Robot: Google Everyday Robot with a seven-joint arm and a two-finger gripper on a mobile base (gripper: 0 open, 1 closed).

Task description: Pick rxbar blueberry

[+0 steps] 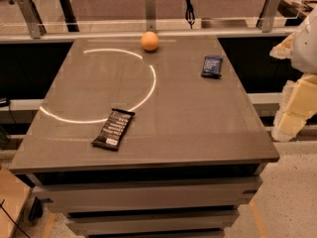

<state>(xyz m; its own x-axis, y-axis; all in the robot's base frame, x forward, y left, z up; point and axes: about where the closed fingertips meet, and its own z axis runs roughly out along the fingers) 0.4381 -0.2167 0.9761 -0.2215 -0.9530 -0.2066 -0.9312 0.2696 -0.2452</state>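
The rxbar blueberry is a small dark navy-blue bar. It lies flat on the grey table, near the far right corner. Part of my pale arm shows at the right edge of the view, beside the table and off its surface. It is to the right of the bar and apart from it. My gripper is in view, open; it is at the right edge of the frame.
A longer black bar with white text lines lies near the front left of the table. An orange sits at the far edge, by a clear barrier on metal posts. A bright ring of light crosses the left half.
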